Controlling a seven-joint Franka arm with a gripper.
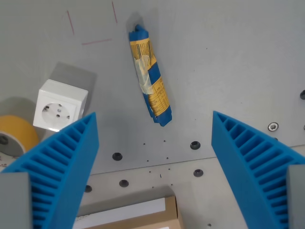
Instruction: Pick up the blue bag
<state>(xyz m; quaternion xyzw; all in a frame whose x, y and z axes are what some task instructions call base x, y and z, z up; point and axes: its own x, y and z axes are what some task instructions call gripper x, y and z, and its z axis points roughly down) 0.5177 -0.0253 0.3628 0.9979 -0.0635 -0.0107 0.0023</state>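
Grey table (pixel 228 57): one blue bag (pixel 150 76), whole; yellow tape roll (pixel 14 133) cut off; gripper (pixel 155 129) spread wide, empty

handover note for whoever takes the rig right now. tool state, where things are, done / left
Tool: open, empty, fingers spread wide above the table.
Blue bag: lying flat on the table, long axis roughly up-down in the wrist view, between and beyond the fingertips, untouched.
Nearby: white socket cube and yellow tape roll at the wrist view's left, cardboard box at the bottom edge.
Done: rough alignment over the bag.
Left: descend, close on the bag, lift.
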